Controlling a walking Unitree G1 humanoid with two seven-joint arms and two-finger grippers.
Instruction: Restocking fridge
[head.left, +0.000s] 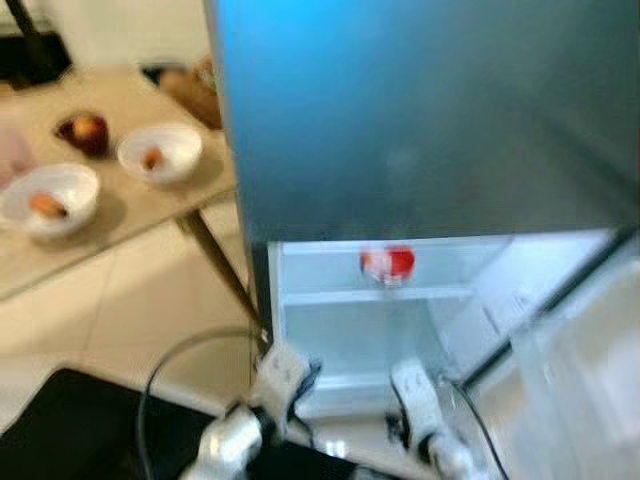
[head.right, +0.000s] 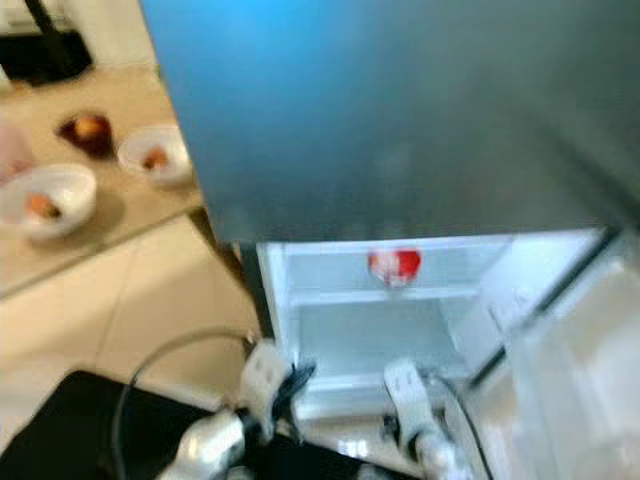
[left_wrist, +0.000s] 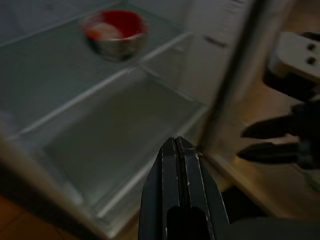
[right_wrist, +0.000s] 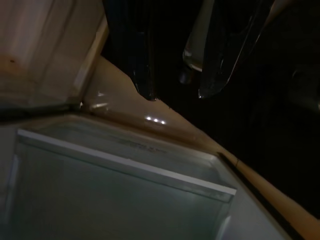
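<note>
The fridge (head.left: 420, 110) is standing straight ahead of both tools, its lower compartment open and the door (head.left: 580, 370) swung out beyond the right tool. A table (head.left: 120, 220) is sitting well off past the left tool, carrying two white bowls (head.left: 50, 198) and a dark bowl (head.left: 85, 132). Inside, a red bowl (left_wrist: 114, 31) is resting on the upper glass shelf (left_wrist: 60, 60), beyond and above the left tool (left_wrist: 178, 146), whose fingers are pressed together with nothing between them. The right tool (right_wrist: 175, 92) is hanging just beside it, fingers parted and empty, near the fridge's lower shelf (right_wrist: 125, 165).
</note>
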